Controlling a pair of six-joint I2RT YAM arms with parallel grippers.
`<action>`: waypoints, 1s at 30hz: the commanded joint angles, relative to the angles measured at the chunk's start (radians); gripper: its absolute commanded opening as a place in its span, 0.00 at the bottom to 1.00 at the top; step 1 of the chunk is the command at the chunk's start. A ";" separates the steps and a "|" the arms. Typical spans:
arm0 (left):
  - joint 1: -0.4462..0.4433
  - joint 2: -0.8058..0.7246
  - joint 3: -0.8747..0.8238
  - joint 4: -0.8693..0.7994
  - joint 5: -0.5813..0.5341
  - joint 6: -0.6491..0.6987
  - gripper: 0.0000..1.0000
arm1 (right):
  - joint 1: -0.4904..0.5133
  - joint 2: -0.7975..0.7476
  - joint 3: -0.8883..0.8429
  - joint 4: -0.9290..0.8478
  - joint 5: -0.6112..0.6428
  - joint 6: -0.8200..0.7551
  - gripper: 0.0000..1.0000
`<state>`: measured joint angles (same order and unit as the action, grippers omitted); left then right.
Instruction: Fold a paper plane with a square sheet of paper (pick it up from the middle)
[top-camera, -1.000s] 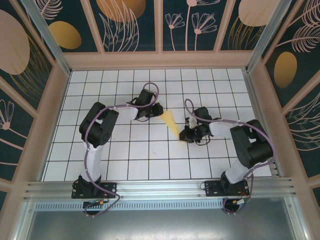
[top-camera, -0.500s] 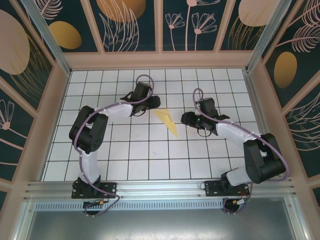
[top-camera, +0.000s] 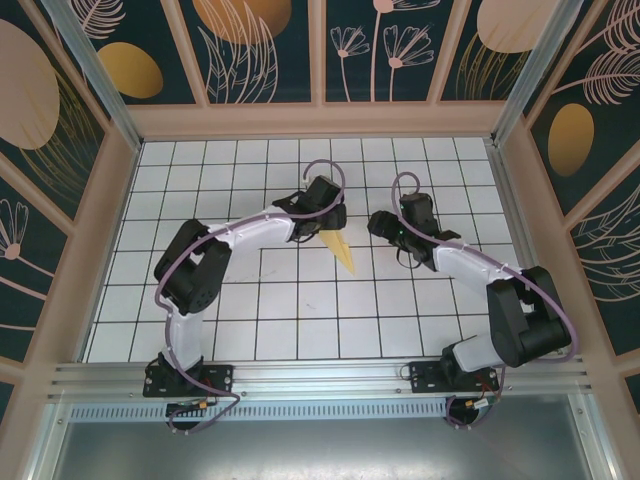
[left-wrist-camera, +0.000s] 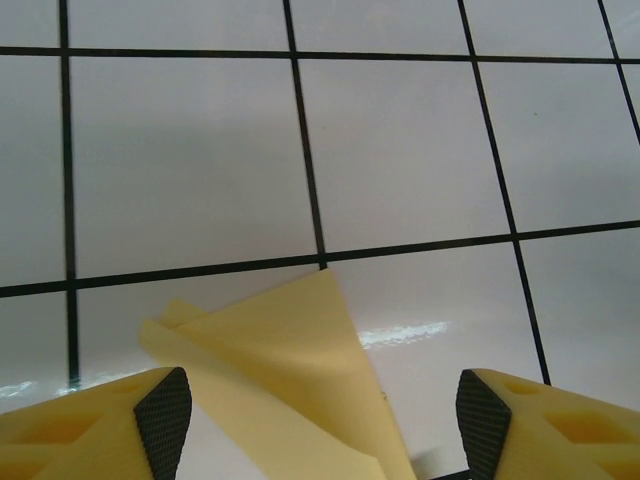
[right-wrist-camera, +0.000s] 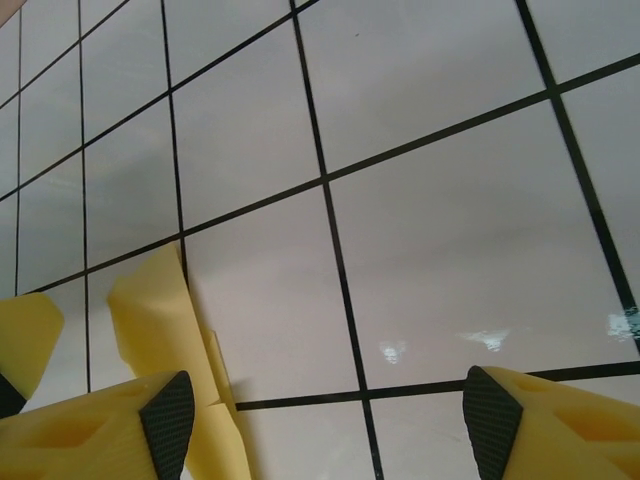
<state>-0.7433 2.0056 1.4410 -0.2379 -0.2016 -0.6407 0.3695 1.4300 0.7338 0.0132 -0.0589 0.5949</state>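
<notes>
Moved: my left arm (top-camera: 250, 225) has risen and hangs over the wide end of the paper plane (top-camera: 342, 250), which has turned a little.
Table (top-camera: 250, 300): white grid, with the plane near its middle.
Left gripper (left-wrist-camera: 320, 420): fingers apart, the plane's wide end between them, nothing clamped.
Right gripper (right-wrist-camera: 320, 420): fingers apart, the plane just beside its left finger.
Plane: narrow dart, tip toward my bases.
Meaning: folding looks nearly done; I judge only a final press remains.
</notes>
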 joint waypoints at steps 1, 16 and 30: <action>-0.013 0.064 0.071 -0.100 -0.052 -0.026 0.71 | -0.017 -0.008 -0.027 0.038 0.046 0.017 0.76; -0.045 0.117 0.110 -0.233 -0.055 -0.084 0.41 | -0.072 -0.055 -0.083 0.061 0.015 0.016 0.76; -0.044 -0.058 -0.105 -0.052 -0.014 -0.216 0.23 | -0.086 -0.060 -0.089 0.048 -0.002 0.019 0.75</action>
<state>-0.7856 1.9896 1.3659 -0.3443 -0.2352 -0.8139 0.2939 1.4033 0.6582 0.0532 -0.0528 0.6060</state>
